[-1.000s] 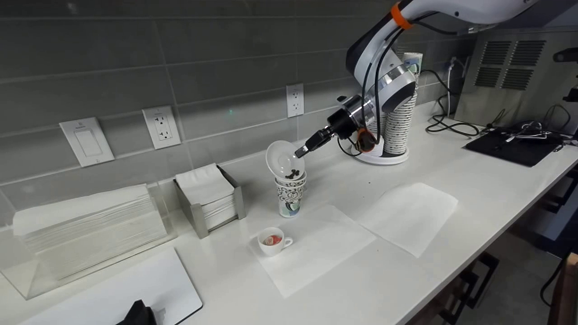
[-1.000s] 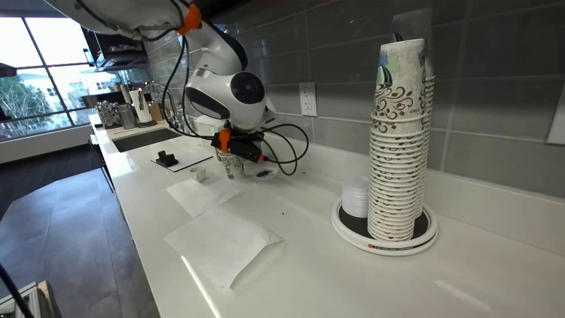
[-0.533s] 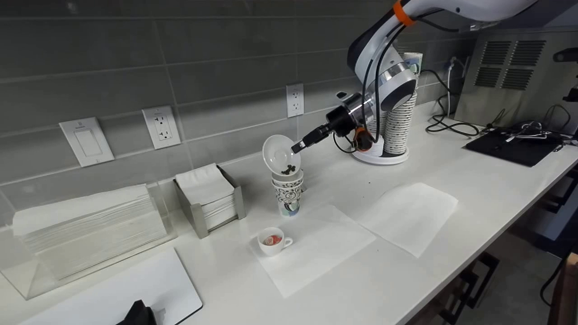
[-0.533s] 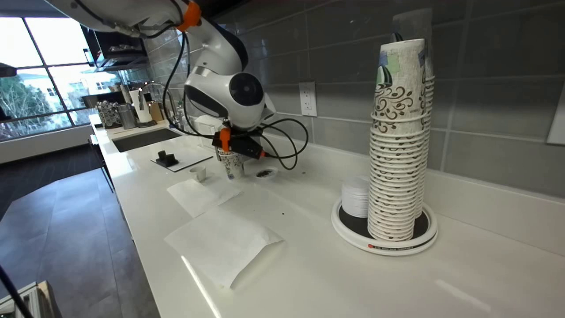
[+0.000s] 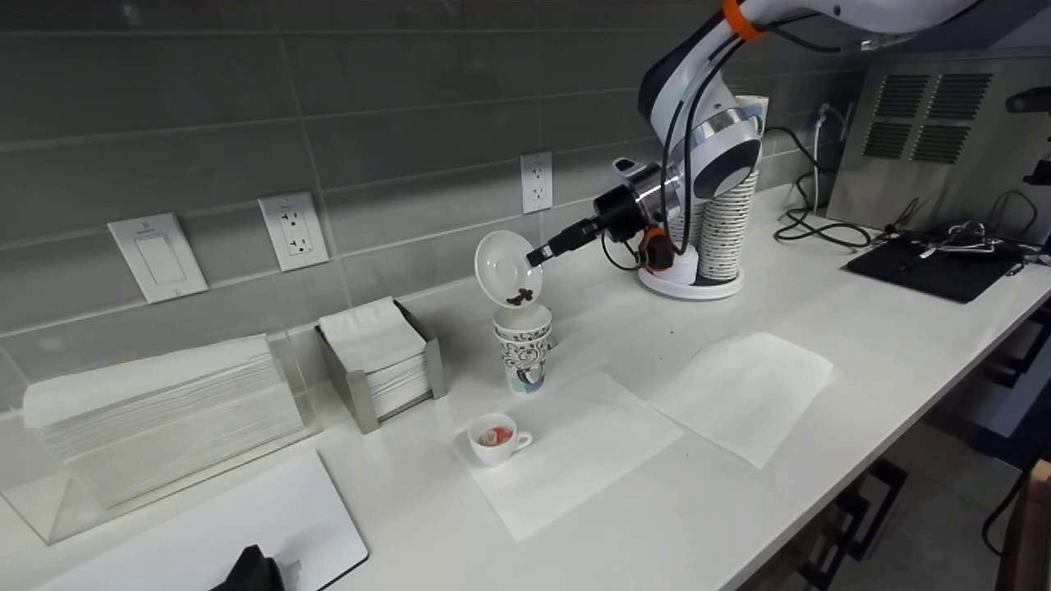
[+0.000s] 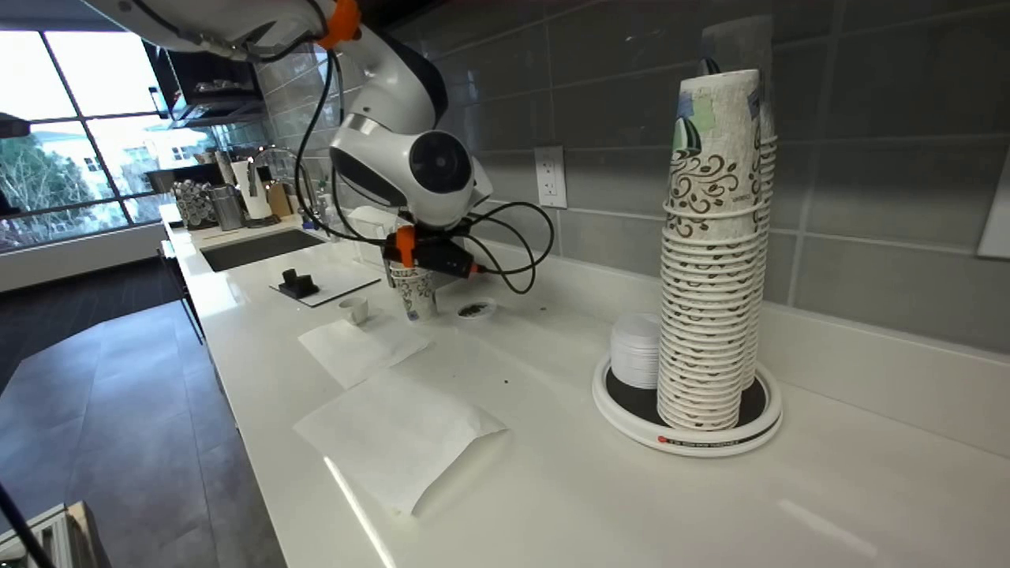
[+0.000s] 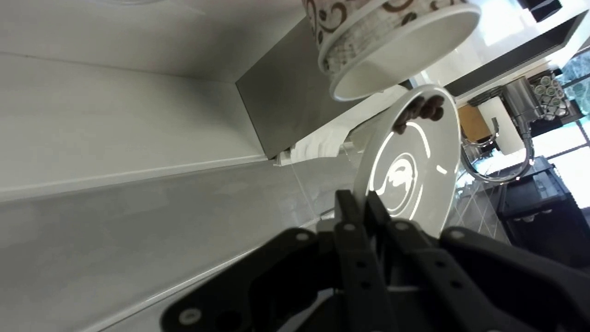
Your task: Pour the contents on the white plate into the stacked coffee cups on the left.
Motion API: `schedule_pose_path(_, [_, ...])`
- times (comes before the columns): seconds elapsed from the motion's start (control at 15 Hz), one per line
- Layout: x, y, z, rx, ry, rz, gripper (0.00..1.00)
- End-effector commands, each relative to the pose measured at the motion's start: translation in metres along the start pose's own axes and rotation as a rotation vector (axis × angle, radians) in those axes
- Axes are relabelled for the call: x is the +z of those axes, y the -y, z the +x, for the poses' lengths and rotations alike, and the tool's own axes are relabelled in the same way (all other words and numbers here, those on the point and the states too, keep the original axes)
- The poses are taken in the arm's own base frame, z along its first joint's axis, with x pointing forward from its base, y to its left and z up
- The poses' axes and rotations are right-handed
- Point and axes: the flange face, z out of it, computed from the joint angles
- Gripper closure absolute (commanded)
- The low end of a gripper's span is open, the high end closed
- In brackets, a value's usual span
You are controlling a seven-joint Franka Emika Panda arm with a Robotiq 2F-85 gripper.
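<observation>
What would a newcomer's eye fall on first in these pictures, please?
Probably the white plate, gripped by the tool and steeply tilted above the stacked coffee cups, dark pieces gathered near its lower edge. Next, perhaps, the tall tower of inverted cups on a round tray.

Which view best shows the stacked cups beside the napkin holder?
An exterior view, where the stacked cups show from base to mouth. The wrist view enlarges the mouth but crops the base; in an exterior view, with the arm's dark end covering the mouth, just sides show.

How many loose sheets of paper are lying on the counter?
2: one sheet with the white cup at its corner, another sheet farther from that cup. More could hide underneath.
</observation>
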Motion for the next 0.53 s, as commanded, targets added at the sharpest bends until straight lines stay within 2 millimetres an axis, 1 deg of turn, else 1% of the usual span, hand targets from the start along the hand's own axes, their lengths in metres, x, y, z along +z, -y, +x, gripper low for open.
schedule_pose_path(0.0, [0.0001, 0.0012, 0.0013, -0.031, -0.054, 0.008, 0.98])
schedule_pose_path(0.47, [0.0082, -0.0024, -0.0079, -0.081, -0.074, 0.005, 0.98])
